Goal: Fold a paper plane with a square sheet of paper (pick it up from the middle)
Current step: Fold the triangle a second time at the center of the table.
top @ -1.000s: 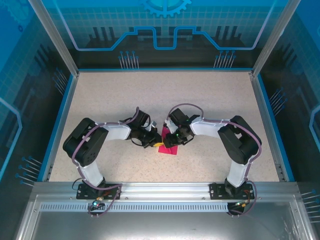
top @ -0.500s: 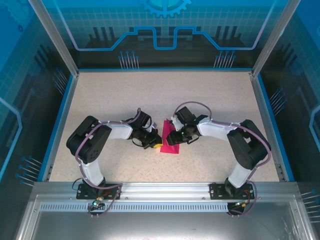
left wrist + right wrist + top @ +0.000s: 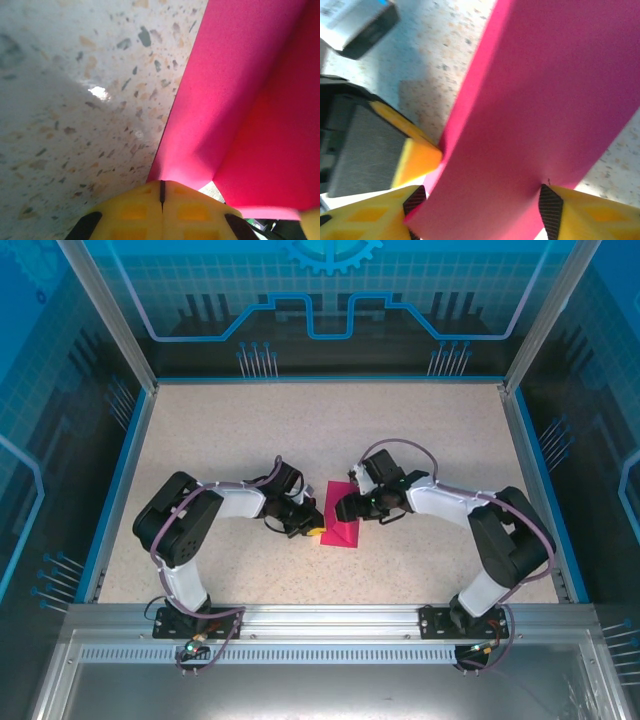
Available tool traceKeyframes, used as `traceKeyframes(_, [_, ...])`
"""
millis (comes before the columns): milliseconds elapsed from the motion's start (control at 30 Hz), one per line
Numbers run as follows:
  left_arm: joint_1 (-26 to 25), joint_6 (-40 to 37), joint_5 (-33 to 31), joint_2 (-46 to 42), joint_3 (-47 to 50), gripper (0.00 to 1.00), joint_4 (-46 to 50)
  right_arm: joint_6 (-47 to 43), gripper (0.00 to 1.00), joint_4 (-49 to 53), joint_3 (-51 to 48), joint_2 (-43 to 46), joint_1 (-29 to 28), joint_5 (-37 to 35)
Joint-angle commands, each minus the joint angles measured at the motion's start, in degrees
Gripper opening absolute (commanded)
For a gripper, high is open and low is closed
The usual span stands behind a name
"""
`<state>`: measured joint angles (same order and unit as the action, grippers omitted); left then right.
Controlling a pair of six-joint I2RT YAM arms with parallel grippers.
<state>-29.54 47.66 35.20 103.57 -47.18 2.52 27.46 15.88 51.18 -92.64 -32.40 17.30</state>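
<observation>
Over the last second the right tool [image 3: 344, 508] has spread its jaws and drawn back rightward, seemingly releasing the paper [image 3: 340, 530], so this crease looks pressed and the next fold can begin. The left tool [image 3: 314, 527] stays closed on the paper's left edge. The magenta paper lies mid-desk [image 3: 230, 440] between the tools, folded narrow, with one flap lifting.

I see my left pincer [image 3: 314, 527] pinched shut on the square sheet of paper [image 3: 346, 531] mid-frame; my right pincer [image 3: 341, 508] faces it, jaws apart.
</observation>
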Motion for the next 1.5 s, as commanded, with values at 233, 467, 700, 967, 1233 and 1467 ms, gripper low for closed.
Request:
traceKeyframes(233, [-0.63, -1.43, -2.07, 0.76, -1.04, 0.00, 2.97, 2.52, 0.73, -3.54, -2.92, 7.99, 2.03, 2.69])
traceKeyframes(467, [-0.80, -1.50, -1.81, 0.77, -1.33, 0.00, 3.08, 3.57, 0.38, 2.84, -1.34, 2.81, 2.00, -4.38])
traceKeyframes(700, [-0.86, -1.60, -0.86, -0.04, -1.56, 0.00, 2.77, 2.42, 0.21, 4.22, 3.08, -4.98, -0.59, -4.21])
traceKeyframes(967, [-1.28, -1.24, 5.86, -3.91, -0.24, 0.02, -3.88, 2.73, 0.21, 6.11, 4.45, -8.56, -1.17, -5.23])
traceKeyframes(1233, [-2.66, -0.63, 9.78, -4.75, -1.47, 0.10, -9.22, 2.60, 0.22, 7.75, 5.47, -10.02, -1.19, -4.65])
traceKeyframes(1467, [-2.70, 2.02, 8.57, -0.39, -3.26, 0.10, -12.52, 5.52, 0.23, 5.99, 3.96, -5.01, 0.56, -2.97])
